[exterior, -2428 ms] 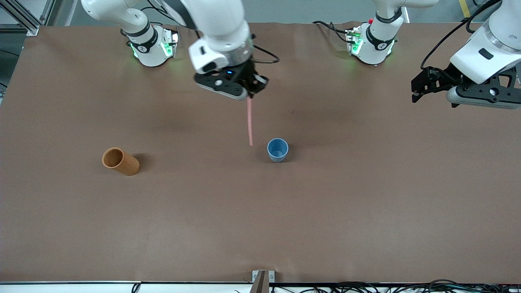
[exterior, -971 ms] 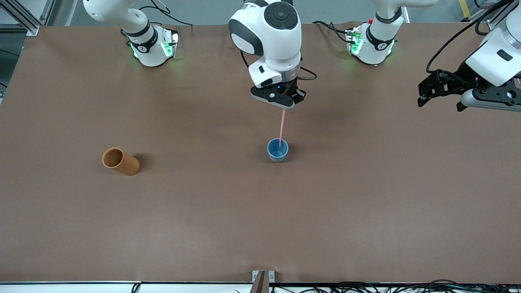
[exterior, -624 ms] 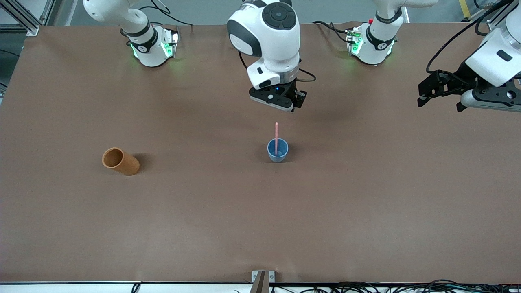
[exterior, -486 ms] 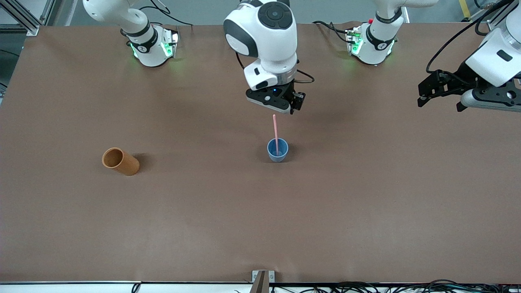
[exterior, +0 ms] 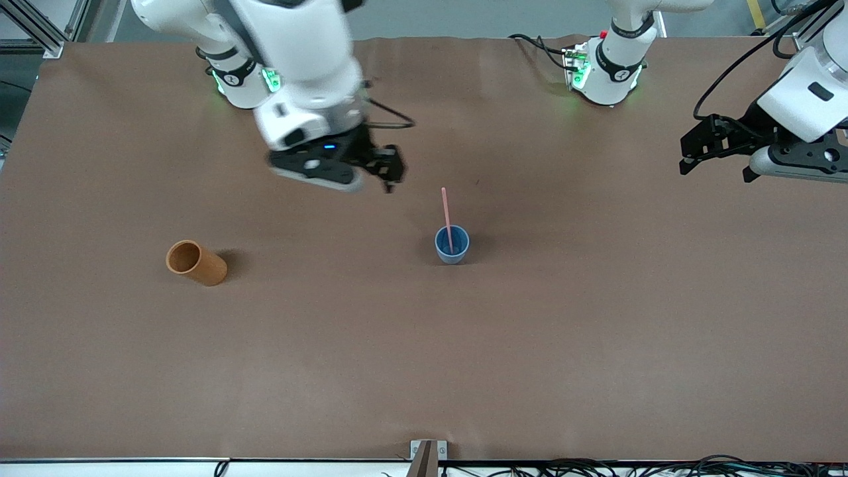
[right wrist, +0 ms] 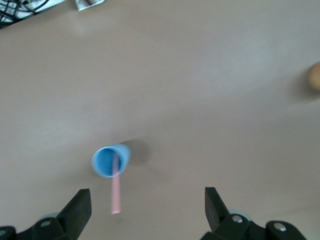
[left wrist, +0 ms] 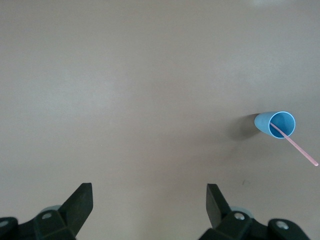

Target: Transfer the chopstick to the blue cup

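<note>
The pale pink chopstick (exterior: 447,215) stands in the blue cup (exterior: 452,249) at mid table, leaning on the rim with its top tilted toward the robots' bases. It also shows in the right wrist view (right wrist: 115,192) in the cup (right wrist: 107,161), and in the left wrist view (left wrist: 299,146) in the cup (left wrist: 276,124). My right gripper (exterior: 391,173) is open and empty, up over bare table beside the cup, toward the right arm's end. My left gripper (exterior: 689,147) is open and empty, waiting high at the left arm's end.
An orange-brown cylindrical cup (exterior: 196,262) stands upright toward the right arm's end of the table; a sliver of it shows in the right wrist view (right wrist: 314,76). A small metal bracket (exterior: 427,452) sits at the table's front edge.
My right gripper let go of the chopstick into the blue cup, then swung away toward the right arm's end. The chopstick settled leaning on the rim. The left arm stayed put.
</note>
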Robot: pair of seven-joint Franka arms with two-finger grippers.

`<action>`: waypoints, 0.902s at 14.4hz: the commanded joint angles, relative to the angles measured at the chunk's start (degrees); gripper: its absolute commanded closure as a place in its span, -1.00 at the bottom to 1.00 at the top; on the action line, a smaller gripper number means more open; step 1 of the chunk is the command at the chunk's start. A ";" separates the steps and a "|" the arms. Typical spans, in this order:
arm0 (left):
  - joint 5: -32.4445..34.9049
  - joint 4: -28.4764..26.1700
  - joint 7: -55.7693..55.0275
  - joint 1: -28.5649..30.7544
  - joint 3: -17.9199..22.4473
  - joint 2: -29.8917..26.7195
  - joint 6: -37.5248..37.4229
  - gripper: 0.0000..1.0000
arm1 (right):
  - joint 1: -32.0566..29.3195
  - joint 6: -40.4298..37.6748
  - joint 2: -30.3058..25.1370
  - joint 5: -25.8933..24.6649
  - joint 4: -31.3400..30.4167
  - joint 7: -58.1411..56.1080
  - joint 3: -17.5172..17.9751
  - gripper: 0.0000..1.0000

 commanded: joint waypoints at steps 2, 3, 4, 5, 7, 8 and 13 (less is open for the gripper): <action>-0.42 1.66 0.60 0.19 -0.05 0.76 -0.51 -1.00 | -10.66 -1.29 -13.31 -0.17 -14.83 -17.21 1.16 -1.00; -0.42 1.66 0.52 0.19 -0.05 0.76 -0.51 -1.00 | -13.12 -2.18 -15.33 -0.17 -16.77 -20.56 1.16 -1.00; -0.33 1.66 0.60 0.19 -0.05 0.76 -0.51 -1.00 | -15.50 -2.18 -17.79 -0.17 -19.57 -23.21 1.16 -1.00; -0.33 1.66 0.60 0.10 -0.05 0.76 -0.51 -1.00 | -18.13 -1.84 -20.51 -0.17 -22.73 -26.45 1.16 -1.00; -0.42 1.66 0.51 0.10 -0.05 0.76 -0.51 -1.00 | -22.70 -1.48 -24.65 -0.17 -28.10 -31.39 1.07 -1.00; -0.42 1.66 0.60 0.19 -0.05 0.76 -0.51 -1.00 | -24.73 -1.57 -26.15 -0.26 -29.78 -33.23 1.07 -1.00; -0.50 1.66 0.78 0.19 -0.05 0.76 -0.51 -1.00 | -33.61 -2.01 -31.43 -1.57 -35.51 -41.33 1.07 -0.96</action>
